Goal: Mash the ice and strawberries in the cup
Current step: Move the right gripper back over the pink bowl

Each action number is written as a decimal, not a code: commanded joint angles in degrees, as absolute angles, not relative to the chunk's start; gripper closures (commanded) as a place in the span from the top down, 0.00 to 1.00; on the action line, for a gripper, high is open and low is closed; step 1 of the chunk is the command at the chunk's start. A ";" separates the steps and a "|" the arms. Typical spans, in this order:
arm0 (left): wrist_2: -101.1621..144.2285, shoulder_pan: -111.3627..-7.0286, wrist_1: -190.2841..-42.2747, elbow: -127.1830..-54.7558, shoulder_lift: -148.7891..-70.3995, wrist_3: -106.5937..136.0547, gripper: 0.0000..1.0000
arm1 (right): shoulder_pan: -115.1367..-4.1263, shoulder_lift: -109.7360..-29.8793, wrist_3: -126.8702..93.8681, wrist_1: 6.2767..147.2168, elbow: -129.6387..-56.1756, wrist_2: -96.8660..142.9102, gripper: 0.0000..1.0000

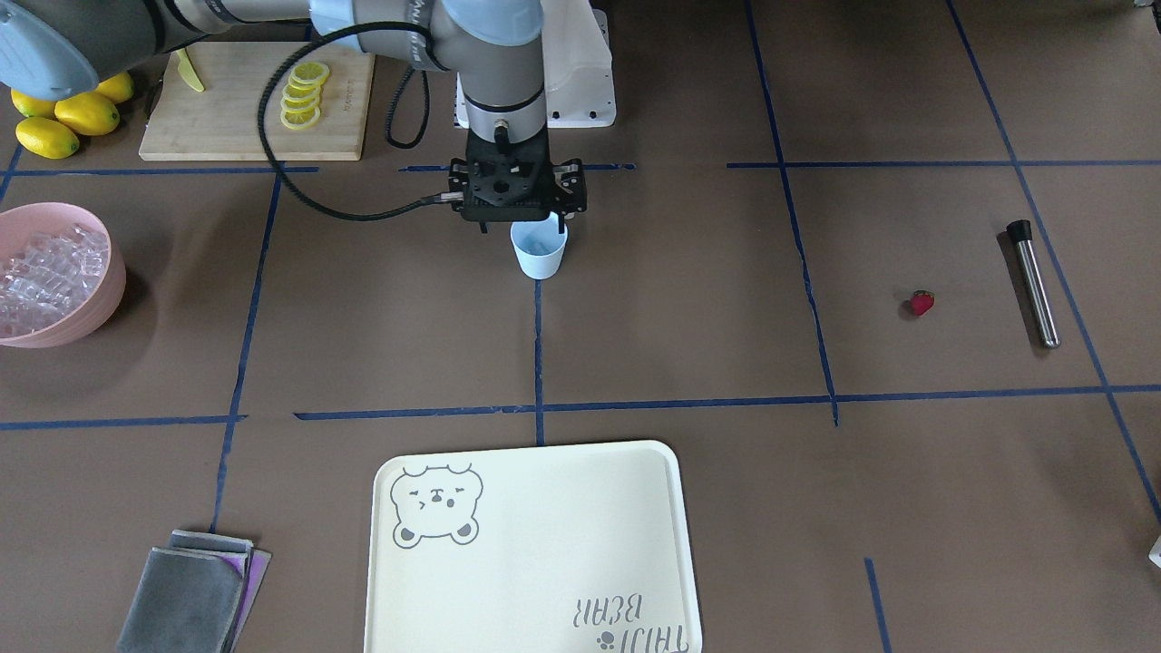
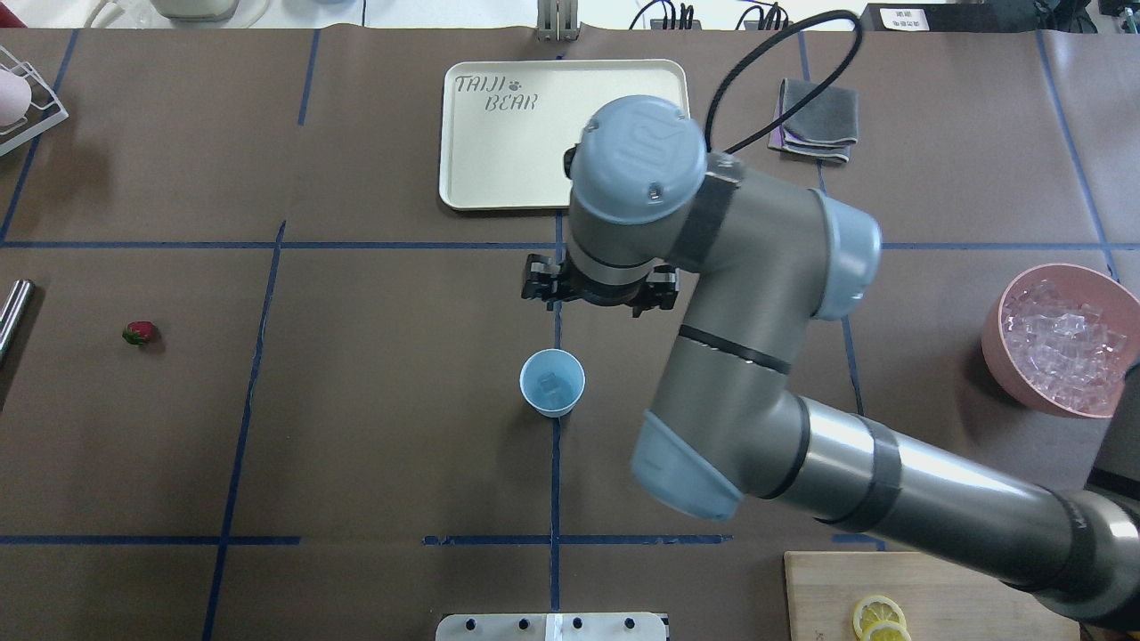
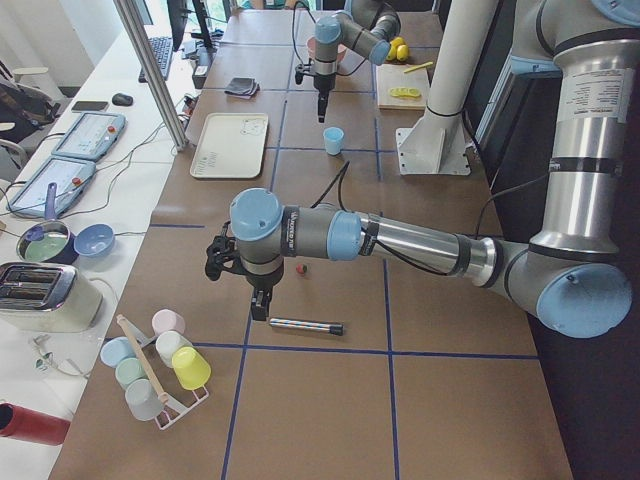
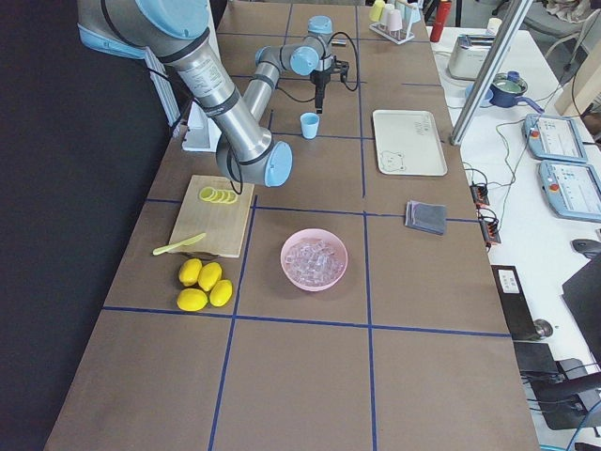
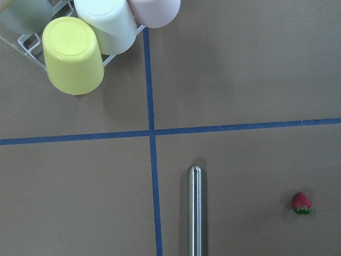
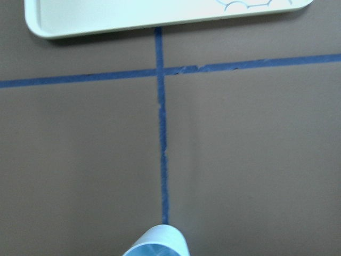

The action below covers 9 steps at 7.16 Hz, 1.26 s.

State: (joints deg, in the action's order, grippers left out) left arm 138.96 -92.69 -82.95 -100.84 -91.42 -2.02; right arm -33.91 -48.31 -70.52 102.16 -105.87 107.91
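Observation:
The pale blue cup (image 2: 552, 383) stands upright at the table's middle, with a clear ice cube (image 2: 556, 385) inside it. More ice (image 2: 1064, 343) fills a pink bowl (image 2: 1002, 356). The strawberry (image 1: 921, 302) lies on the table, also in the left wrist view (image 5: 302, 203). My right gripper (image 4: 321, 101) hangs just above the cup (image 4: 310, 125); it is open. My left gripper (image 3: 259, 303) hovers over the table beside the strawberry (image 3: 301, 268); its state cannot be told.
A steel rod (image 1: 1034, 283) lies near the strawberry. A cream tray (image 1: 535, 544) and folded cloths (image 1: 195, 589) sit on the far side of the table. A cutting board (image 1: 236, 118) with lemon slices, whole lemons (image 1: 68, 118) and a rack of cups (image 5: 90, 42) are around.

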 commanded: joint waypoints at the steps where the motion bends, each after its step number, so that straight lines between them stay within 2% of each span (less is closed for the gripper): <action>1: 138.96 -92.72 -82.97 -101.16 -91.41 -2.02 1.00 | -41.02 -58.93 -64.01 101.61 -115.11 109.15 0.99; 3: 138.96 -92.72 -82.97 -101.16 -91.41 -2.02 1.00 | -46.90 -68.16 -60.94 100.64 -119.78 111.16 0.99; 6: 138.87 -92.72 -82.97 -101.25 -91.41 -2.02 1.00 | -58.41 -82.39 -48.41 90.11 -119.18 120.29 0.99; 9: 138.96 -92.72 -82.97 -101.51 -91.41 -2.02 1.00 | -63.10 -90.25 -37.71 90.09 -117.78 121.29 0.99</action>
State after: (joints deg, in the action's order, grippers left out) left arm 138.95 -92.70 -82.97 -101.46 -91.41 -2.02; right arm -61.75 -87.60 -40.56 90.25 -118.56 120.95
